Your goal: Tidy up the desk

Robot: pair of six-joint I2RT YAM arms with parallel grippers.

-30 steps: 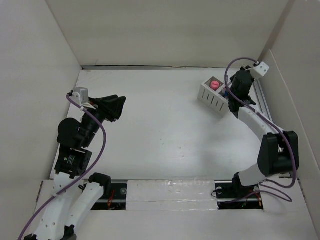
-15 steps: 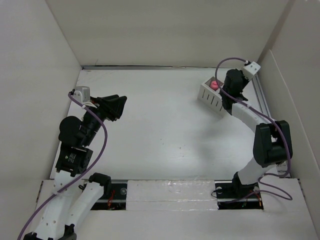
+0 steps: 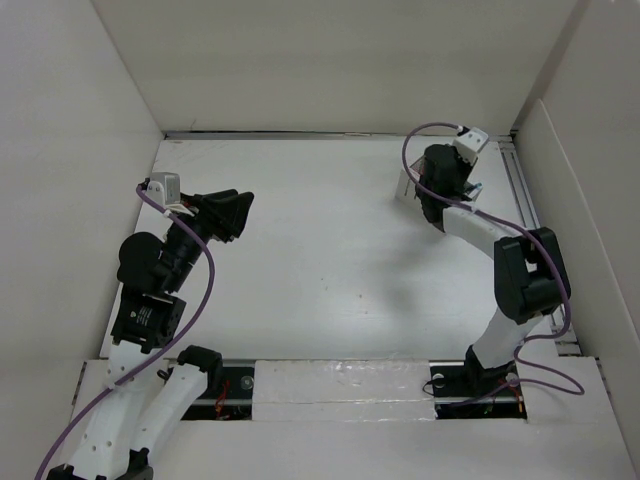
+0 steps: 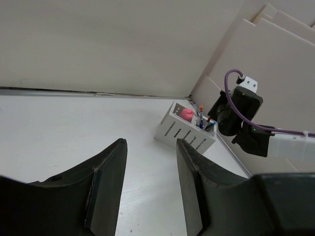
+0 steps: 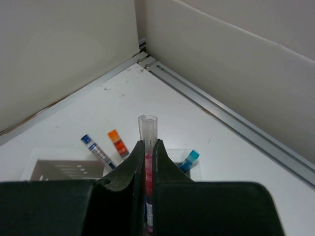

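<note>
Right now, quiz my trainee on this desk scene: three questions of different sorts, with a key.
1. True or false: the left tool holds nothing.
2. The right tool grips: A a pen, B a pink ball, C nothing?
3. In which corner of the desk does the slotted box stand?
Key: 1 true; 2 A; 3 the far right corner.
</note>
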